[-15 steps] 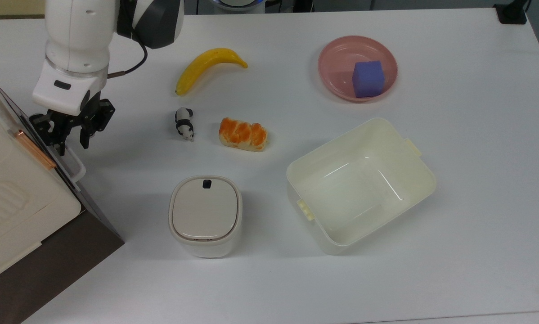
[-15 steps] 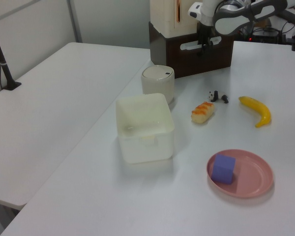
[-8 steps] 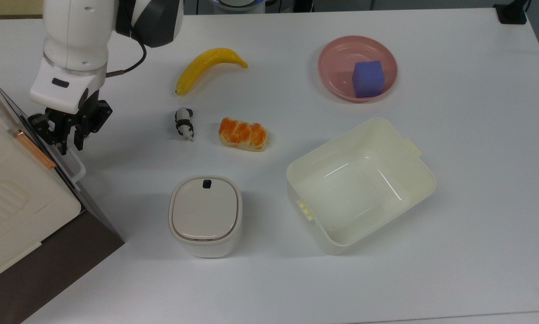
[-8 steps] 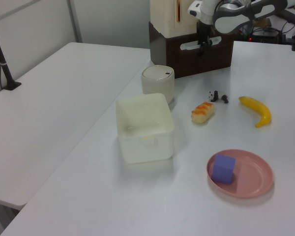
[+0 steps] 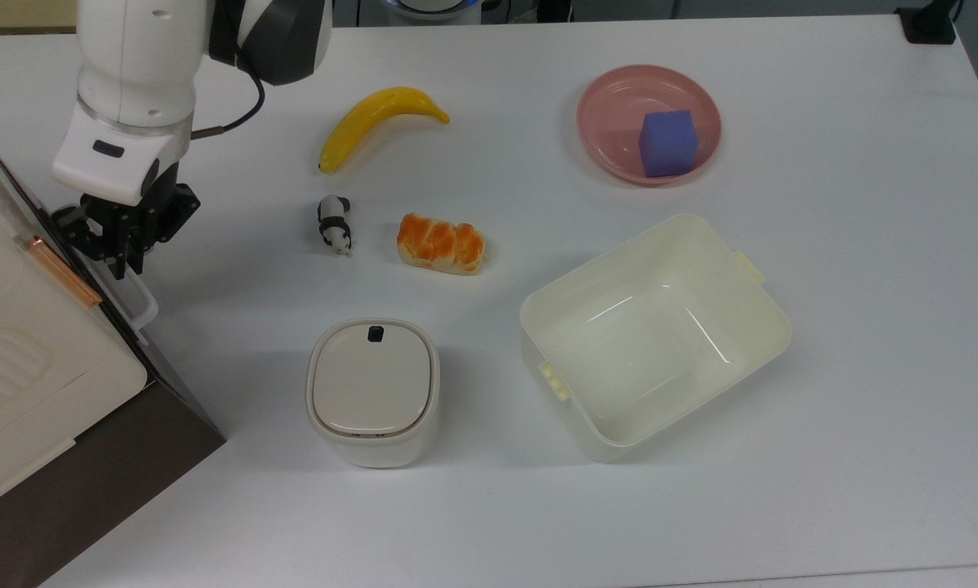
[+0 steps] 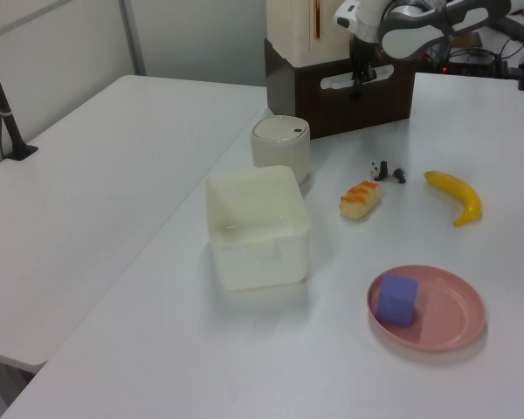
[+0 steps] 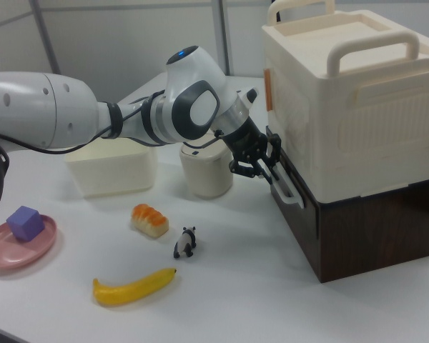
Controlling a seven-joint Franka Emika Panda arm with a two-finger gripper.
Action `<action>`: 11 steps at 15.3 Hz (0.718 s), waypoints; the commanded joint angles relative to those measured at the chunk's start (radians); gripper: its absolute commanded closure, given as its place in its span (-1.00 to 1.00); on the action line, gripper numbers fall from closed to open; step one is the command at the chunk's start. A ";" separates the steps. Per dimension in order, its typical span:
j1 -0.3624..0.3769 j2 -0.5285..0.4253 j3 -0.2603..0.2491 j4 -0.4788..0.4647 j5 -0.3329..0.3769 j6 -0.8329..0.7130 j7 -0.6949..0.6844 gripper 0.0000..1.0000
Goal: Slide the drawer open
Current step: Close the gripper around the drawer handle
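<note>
1. A yellow banana (image 7: 132, 287) lies nearest in the right view, on the white table (image 7: 236, 307). Just behind it stand a small panda figure (image 7: 186, 242) and a glazed orange bread roll (image 7: 149, 219).
2. At the right view's left edge, a purple cube (image 7: 25, 223) sits inside a pink plate (image 7: 36, 251), well apart from the other items.
3. On the right view's right, the drawer (image 7: 297, 232) forms the dark brown bottom section of a wooden cabinet, with a large cream box (image 7: 357, 107) stacked on top. Its front panel faces the table's middle and lies in line with the cabinet body, so the drawer reads as closed. In the top view the same unit sits at the top view's left edge.
4. The drawer's white loop handle (image 7: 289, 191) projects from the front panel. The gripper (image 7: 267, 168) is at the handle's middle, its black fingers drawn together and clamped on the handle bar. The top view shows the fingers pinched over the handle's middle.
5. The white and grey arm (image 7: 57, 111) reaches in from the right view's left, crossing above the table.
6. Behind the arm, a white lidded bin (image 7: 207, 171) stands near the cabinet, and a cream tub (image 7: 111, 168) rests farther to the right view's left.
</note>
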State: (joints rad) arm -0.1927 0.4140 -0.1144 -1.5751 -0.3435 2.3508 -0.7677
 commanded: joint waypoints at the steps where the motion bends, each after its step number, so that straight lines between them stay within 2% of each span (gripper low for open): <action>1: 0.004 -0.017 -0.001 -0.023 -0.045 0.015 0.021 1.00; 4: 0.006 -0.029 0.001 -0.042 -0.045 0.015 0.024 1.00; 11: 0.030 -0.138 0.001 -0.192 -0.045 0.021 0.028 1.00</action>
State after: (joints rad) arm -0.1869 0.3860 -0.1108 -1.6146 -0.3622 2.3512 -0.7684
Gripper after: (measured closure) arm 0.868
